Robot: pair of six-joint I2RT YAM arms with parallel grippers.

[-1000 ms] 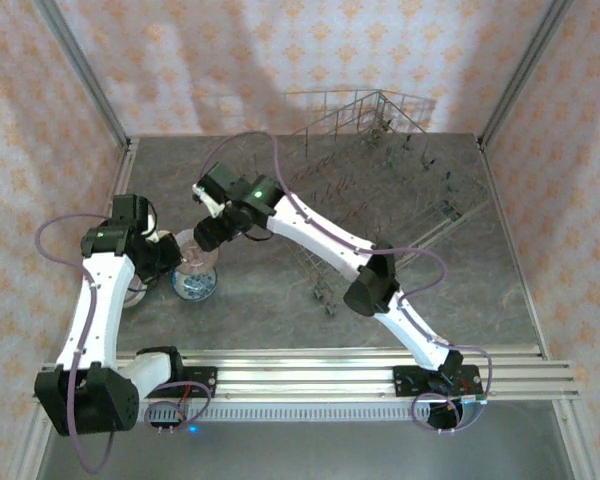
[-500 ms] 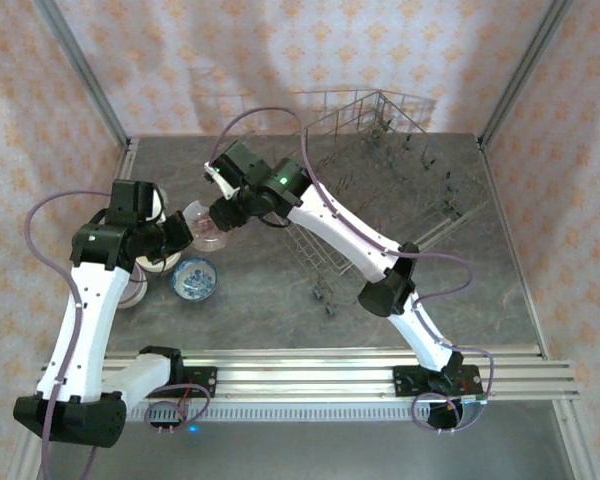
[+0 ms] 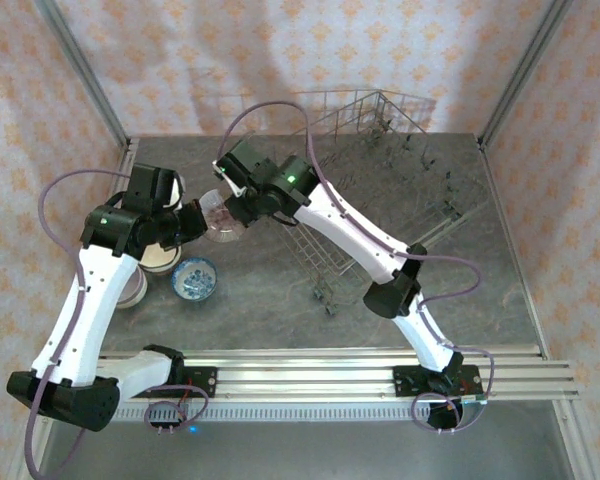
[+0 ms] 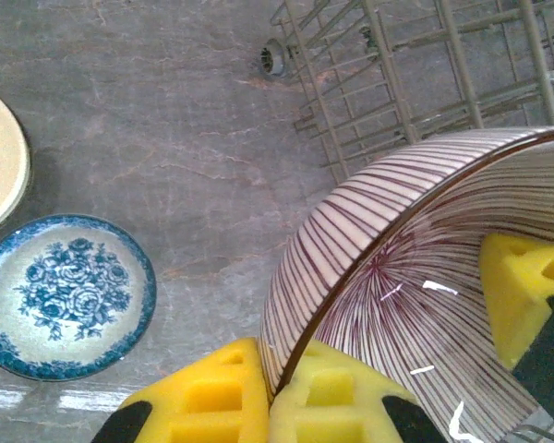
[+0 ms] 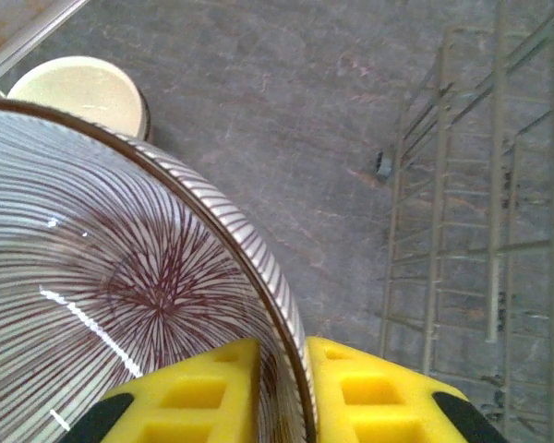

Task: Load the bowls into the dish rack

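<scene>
- Striped bowl (image 3: 220, 218) hangs in the air above the bench (image 3: 280, 290), between my two arms and just left of the dish rack (image 3: 380, 170). Both pincers are on its rim at once.
- My left pincer (image 4: 268, 369) is clamped on the rim, one yellow pad inside and one outside. My right pincer (image 5: 282, 369) has a pad on each side of another part of the rim, closed onto it as far as I can judge.
- If the right pinch is not firm when I release the left, I expect the striped bowl to swing or slip out and fall to the bench.
- If either arm moves while both hold, the strain goes into the thin ceramic rim. It could chip, or be wrenched out of one pinch.
- A rim pinch leaves the bowl's weight hanging to one side, and the surface looks glazed. I judge it could rotate between the pads on the way across.
- The blue flowered bowl (image 3: 194, 279) and the cream bowl (image 3: 160, 260) sit on the bench beside my left arm. A drop, or a low retreat of that arm, could strike them.
- The rack's tall wire side faces the right arm. Carried too low, the bowl would hit the top wire; set crooked between the tines, it may tip over.
</scene>
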